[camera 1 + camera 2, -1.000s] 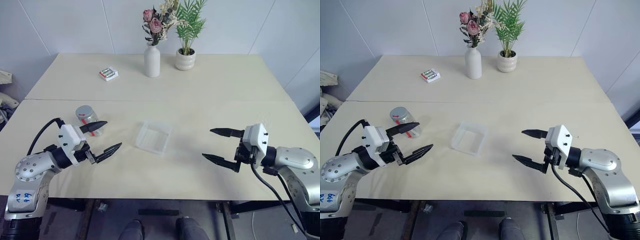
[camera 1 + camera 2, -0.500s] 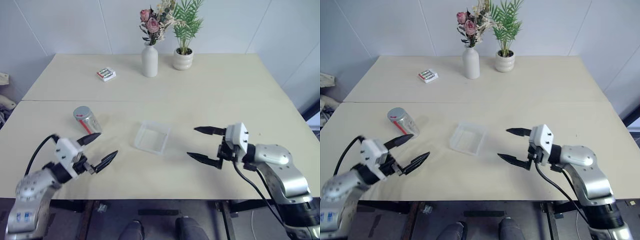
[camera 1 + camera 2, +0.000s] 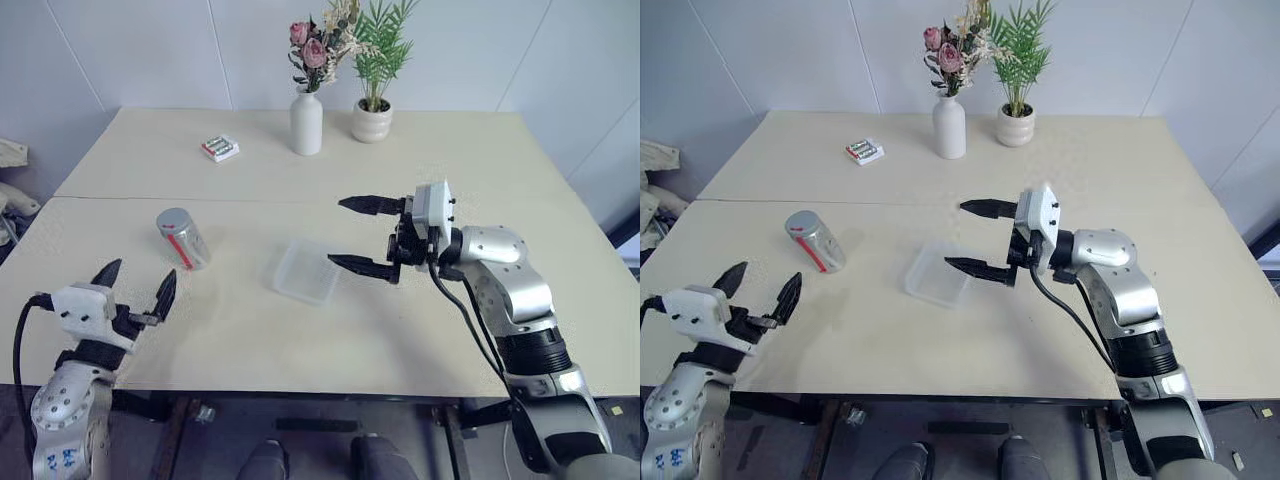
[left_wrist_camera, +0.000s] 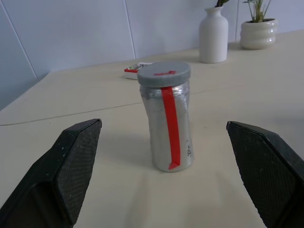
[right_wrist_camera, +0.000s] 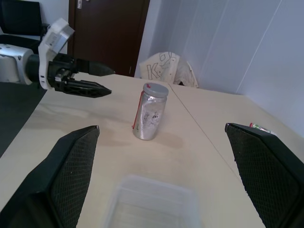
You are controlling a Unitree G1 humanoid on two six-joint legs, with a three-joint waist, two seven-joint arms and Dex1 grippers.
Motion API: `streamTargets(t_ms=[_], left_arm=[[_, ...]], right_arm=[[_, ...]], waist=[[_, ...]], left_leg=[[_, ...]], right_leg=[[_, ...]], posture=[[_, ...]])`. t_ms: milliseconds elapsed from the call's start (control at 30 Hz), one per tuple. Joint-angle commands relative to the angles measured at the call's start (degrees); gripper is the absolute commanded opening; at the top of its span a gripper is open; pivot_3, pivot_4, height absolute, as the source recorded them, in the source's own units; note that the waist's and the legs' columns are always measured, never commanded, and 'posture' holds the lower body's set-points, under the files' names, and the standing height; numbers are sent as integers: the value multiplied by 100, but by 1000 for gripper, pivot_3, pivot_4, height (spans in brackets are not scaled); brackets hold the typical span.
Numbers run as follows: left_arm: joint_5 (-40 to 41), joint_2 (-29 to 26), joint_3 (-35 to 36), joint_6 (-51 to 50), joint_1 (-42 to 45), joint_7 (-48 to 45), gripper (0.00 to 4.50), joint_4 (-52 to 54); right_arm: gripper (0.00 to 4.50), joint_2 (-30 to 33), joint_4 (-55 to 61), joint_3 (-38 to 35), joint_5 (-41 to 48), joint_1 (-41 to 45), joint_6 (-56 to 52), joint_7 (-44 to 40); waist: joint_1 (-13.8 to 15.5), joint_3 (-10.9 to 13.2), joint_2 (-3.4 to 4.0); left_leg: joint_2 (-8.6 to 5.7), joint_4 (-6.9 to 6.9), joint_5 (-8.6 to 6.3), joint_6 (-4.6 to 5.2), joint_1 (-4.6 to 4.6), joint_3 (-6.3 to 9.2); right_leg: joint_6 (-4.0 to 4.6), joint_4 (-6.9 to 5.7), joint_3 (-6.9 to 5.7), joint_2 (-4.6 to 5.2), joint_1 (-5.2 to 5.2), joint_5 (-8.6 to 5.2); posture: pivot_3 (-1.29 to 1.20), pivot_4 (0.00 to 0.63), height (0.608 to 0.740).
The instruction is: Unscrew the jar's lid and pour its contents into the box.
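The jar [image 3: 181,238], a small cylinder with a crinkled silvery surface and a red strip running down its side, was stood upright on the left part of the pale, matte table [image 3: 420,170]. The lid [image 4: 164,74], a round grey screw cap with a finely ribbed edge, was seated on the jar. The contents could not be made out through the jar's wall.

The box [image 3: 305,271], a shallow tray of clear plastic with low walls and rounded corners, was placed near the middle of the table, well apart from the jar and to its right.

The left gripper [image 3: 135,287] was held at the near left edge of the table, on the near side of the jar and apart from it. Its two black, tapered fingers [image 4: 76,161], textured on their inner faces, were spread wide with nothing between them; in the left wrist view the jar was framed in the gap.

The right gripper [image 3: 362,235] was held just to the right of the box, pointed to the left, with its jaws likewise released and empty. One finger was positioned over the box's right edge.

At the far side, a white ceramic vase [image 3: 306,122] with flowers, a ribbed white plant pot [image 3: 371,121] and a small white pack [image 3: 219,148] were set.
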State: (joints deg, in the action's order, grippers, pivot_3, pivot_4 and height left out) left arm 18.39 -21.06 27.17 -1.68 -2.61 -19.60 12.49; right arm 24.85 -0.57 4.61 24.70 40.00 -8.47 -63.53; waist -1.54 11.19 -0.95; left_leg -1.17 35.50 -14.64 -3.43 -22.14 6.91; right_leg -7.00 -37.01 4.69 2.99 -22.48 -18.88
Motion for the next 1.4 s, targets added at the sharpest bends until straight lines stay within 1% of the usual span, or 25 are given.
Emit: streamTargets(t_ms=[33,300,733,1067,1300,1400], left_arm=[[-52,-132,-55,188,179,-60,4492,-215],[-441,-269,-273,556,1036,99,4492,-1297],[-489,-302,-618,796,1864,-37,4492,-2460],[-589,-278,-685,1107,2426,168,4492,-3104],[-600,-208,-803,1203,2455,196,4492,-3125],[-599,-229,-784,1182,2431,239,3894,-3170]], right_arm=[[4500,-83,94,-3,62,96,83,-47],[4500,-296,275,70,20,52,71,34],[4500,-318,576,77,46,-107,-58,164],[4500,-333,747,84,57,-246,-153,299],[4500,-361,788,111,48,-300,-152,381],[4500,-363,798,114,46,-318,-148,398]], waist=[[0,0,0],[-6,0,0],[-8,0,0],[-10,0,0],[-8,0,0],[-9,0,0]], left_leg=[[0,0,0,0,-2,0],[5,-1,0,-2,-3,-2],[4,-8,0,-3,-6,-4],[2,-10,0,-3,-8,-4],[3,-13,0,-4,-8,-4],[3,-13,0,-4,-8,-4]], right_leg=[[0,2,0,1,-1,0],[1,-5,4,-6,-8,1],[-1,-2,8,-3,-15,2],[-1,-2,8,-1,-18,2],[-1,-1,9,-1,-20,2],[-1,-2,9,-2,-20,2]], posture=[[0,150,740],[0,150,740],[0,150,740],[0,150,740],[0,150,740],[0,150,740]])
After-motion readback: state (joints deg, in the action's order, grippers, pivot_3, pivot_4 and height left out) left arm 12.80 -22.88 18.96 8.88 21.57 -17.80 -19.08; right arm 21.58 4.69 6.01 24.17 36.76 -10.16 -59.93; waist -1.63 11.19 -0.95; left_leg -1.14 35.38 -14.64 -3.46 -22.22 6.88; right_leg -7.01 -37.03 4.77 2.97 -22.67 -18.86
